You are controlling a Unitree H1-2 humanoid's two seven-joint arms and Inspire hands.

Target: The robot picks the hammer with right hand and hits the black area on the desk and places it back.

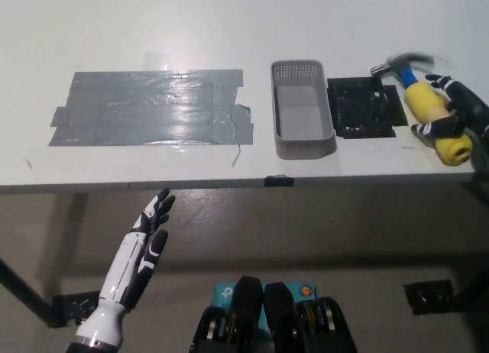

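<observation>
My black right hand point(457, 112) is shut on the hammer's yellow grip point(435, 121) at the table's right edge. The hammer point(416, 82) is down on the table, its dark head point(399, 63) blurred at the upper right corner of the black square pad point(361, 108). A blue neck joins head and grip. My white left hand point(145, 242) rests below the table's front edge at lower left, fingers apart and holding nothing.
A grey perforated basket point(302, 110) stands just left of the black pad. A wide patch of grey tape point(149, 107) covers the table's left part. The white table's front edge point(229, 185) runs across the middle; floor and a table foot lie below.
</observation>
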